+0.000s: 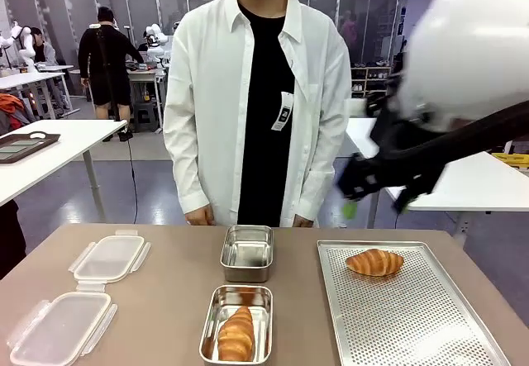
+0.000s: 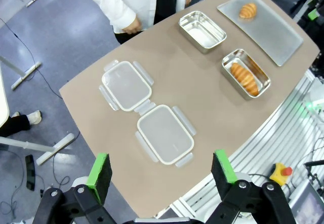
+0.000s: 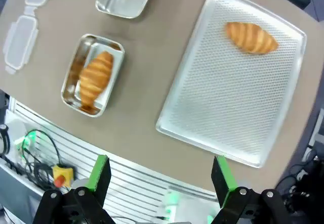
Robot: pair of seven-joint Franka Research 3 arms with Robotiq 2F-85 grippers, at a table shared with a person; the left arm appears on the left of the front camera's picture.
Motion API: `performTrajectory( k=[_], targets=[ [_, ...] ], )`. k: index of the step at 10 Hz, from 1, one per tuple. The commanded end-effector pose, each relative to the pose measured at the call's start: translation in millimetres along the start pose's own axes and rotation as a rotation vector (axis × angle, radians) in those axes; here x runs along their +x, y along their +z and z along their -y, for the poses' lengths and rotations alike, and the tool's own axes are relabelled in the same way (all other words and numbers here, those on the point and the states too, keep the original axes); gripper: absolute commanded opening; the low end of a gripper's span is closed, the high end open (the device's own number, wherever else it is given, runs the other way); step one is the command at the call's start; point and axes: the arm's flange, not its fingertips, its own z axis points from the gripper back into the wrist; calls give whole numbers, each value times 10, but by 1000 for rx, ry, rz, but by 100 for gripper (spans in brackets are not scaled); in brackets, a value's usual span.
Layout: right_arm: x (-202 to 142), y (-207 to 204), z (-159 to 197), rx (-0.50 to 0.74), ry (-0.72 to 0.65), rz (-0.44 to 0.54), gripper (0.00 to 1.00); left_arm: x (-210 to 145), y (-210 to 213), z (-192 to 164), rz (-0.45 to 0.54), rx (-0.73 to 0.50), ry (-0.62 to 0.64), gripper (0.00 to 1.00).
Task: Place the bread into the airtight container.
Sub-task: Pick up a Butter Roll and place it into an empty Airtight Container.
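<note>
Holds nothing in left pincer [image 2: 161, 166] or right pincer [image 3: 161, 167], both spread wide, high above worktop [image 1: 173, 300]. Shows one croissant [image 1: 374, 262] on perforated tray [image 1: 413, 316], second croissant [image 1: 236, 333] inside near steel container [image 1: 259, 298], far container [image 1: 246, 254] empty, clear lids [image 1: 107, 259] lying at left.

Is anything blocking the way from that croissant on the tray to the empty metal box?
Nothing visible. The croissant lies alone on the tray; the empty container beside it stands open, both lids lie aside.

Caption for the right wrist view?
Open right gripper above a tray with one croissant; second croissant sits in a container.
</note>
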Motion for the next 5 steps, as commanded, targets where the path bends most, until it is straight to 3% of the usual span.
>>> performTrajectory(
  k=[1, 3, 5],
  targets=[
    [-39, 4, 553, -25, 118, 10, 100, 9, 18, 1, 1, 0, -7, 100],
    [-248, 311, 1072, 35, 163, 9, 100, 9, 18, 1, 1, 0, -7, 100],
    [-383, 493, 1433, -18, 160, -17, 100, 9, 18, 1, 1, 0, -7, 100]
  ],
)
